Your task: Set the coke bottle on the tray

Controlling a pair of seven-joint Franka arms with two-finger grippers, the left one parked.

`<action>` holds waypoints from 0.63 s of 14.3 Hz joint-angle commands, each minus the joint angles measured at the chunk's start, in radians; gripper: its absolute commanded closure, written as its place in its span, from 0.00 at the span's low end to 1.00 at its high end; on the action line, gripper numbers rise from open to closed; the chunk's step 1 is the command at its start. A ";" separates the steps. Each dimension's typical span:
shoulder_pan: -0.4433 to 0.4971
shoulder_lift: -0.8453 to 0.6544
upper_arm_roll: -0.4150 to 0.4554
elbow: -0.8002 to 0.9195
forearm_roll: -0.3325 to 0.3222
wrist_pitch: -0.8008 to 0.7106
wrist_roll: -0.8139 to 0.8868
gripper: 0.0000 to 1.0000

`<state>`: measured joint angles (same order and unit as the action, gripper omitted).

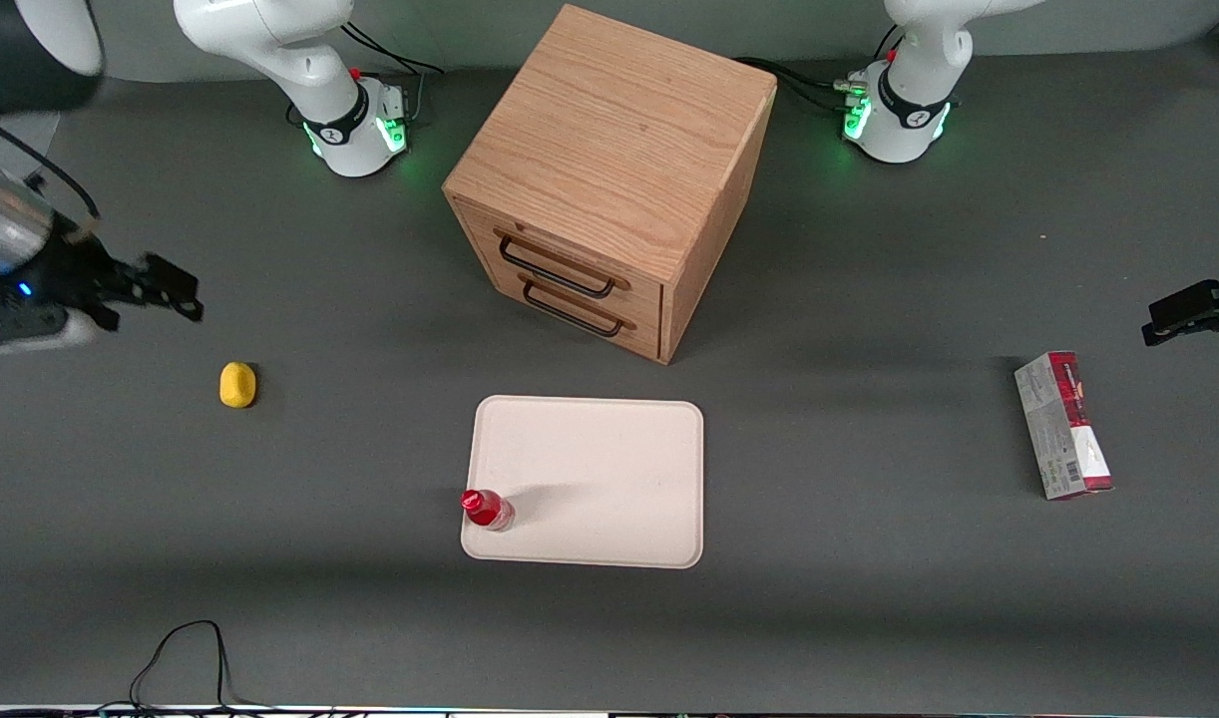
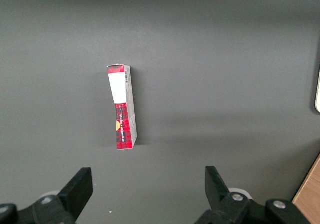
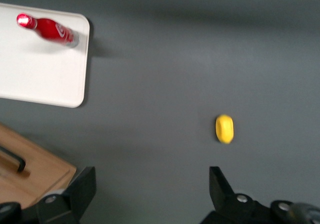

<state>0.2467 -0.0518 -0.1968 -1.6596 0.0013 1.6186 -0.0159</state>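
The coke bottle (image 1: 487, 509) stands upright on the tray (image 1: 609, 469), in the corner nearest the front camera on the working arm's end, just inside the rim; the placing itself looks done. The gripper (image 1: 166, 291) hangs well apart from the tray, toward the working arm's end of the table and above the grey surface near a small yellow object (image 1: 237, 385); its fingers are spread and hold nothing; little seems left but parking the arm.

No legible txt (logos blurred).
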 commanded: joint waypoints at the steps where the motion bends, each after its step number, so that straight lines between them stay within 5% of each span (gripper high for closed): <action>1: 0.010 -0.086 -0.006 -0.065 0.020 -0.009 -0.006 0.00; 9: 0.006 -0.082 -0.006 -0.061 0.032 -0.014 -0.004 0.00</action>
<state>0.2500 -0.1282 -0.1980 -1.7153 0.0093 1.5986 -0.0159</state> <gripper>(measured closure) 0.000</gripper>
